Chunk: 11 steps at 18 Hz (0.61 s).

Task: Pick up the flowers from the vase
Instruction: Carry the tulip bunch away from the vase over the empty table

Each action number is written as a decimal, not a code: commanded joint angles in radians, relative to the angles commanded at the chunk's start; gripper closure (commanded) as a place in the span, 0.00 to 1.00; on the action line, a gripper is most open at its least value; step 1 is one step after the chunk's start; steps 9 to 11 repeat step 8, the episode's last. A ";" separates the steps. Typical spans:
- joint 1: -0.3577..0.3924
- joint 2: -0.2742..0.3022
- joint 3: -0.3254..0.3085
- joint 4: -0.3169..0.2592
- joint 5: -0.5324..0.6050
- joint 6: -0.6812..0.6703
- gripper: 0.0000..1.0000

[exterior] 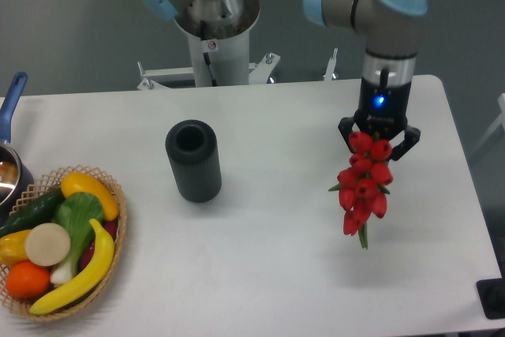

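Observation:
The flowers, a tight bunch of red tulip buds with a short green stem end showing at the bottom, hang from my gripper over the right part of the table. The gripper is shut on the top of the bunch, its black fingers on either side of the upper buds. The vase, a dark ribbed cylinder with a round open mouth, stands upright and empty at the table's middle left, well apart from the gripper and the flowers.
A woven wicker basket with bananas, an orange, a cucumber and other produce sits at the front left. A pot with a blue handle is at the left edge. The arm's base stands behind the table.

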 joint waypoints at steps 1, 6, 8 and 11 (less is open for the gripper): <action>-0.002 -0.002 -0.002 -0.002 0.009 0.000 0.98; -0.006 -0.011 0.037 -0.127 0.081 0.014 0.98; -0.047 -0.038 0.070 -0.172 0.155 0.043 0.97; -0.047 -0.038 0.070 -0.172 0.155 0.043 0.97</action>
